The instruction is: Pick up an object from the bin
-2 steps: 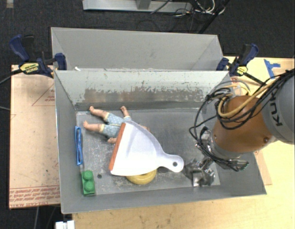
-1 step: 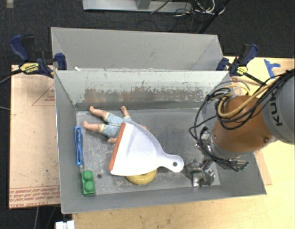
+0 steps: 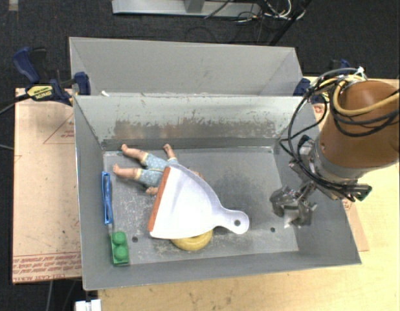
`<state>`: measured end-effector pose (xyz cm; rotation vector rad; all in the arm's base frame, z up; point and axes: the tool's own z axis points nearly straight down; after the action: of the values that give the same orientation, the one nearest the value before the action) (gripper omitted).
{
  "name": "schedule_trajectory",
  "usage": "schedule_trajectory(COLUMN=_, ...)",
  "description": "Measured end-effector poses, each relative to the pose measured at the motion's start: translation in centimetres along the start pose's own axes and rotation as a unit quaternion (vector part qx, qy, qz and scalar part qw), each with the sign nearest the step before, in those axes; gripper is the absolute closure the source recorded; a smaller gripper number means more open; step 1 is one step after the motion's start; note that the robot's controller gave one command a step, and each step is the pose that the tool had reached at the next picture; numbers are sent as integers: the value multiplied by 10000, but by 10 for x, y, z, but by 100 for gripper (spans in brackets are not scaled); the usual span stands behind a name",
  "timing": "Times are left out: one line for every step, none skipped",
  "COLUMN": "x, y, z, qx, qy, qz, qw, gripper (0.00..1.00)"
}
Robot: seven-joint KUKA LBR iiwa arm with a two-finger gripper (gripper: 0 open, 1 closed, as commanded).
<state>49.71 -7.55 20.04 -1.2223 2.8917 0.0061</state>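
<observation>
The gripper (image 3: 292, 210) hangs by the bin's (image 3: 187, 125) right wall, well apart from the white dustpan (image 3: 190, 206); whether it is open or closed, I cannot tell.

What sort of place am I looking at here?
Probably a robotics test lab: a robot's pincer hangs in a grey metal bin holding a doll and white dustpan, with cables trailing on the floor behind.

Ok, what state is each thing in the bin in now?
Doll: lying flat, partly under the dustpan.
Dustpan: lying over doll and yellow ring.
Yellow ring: mostly covered by dustpan.
Blue stick: flat along the left side.
Green block: loose, front left corner.
Gripper: low at right, touching none of them.
</observation>
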Motion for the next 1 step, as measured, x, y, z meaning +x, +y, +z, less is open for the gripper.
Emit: schedule_trajectory(x=0, y=0, z=0, qx=-2, qy=0, qz=1, qw=10000, gripper=100)
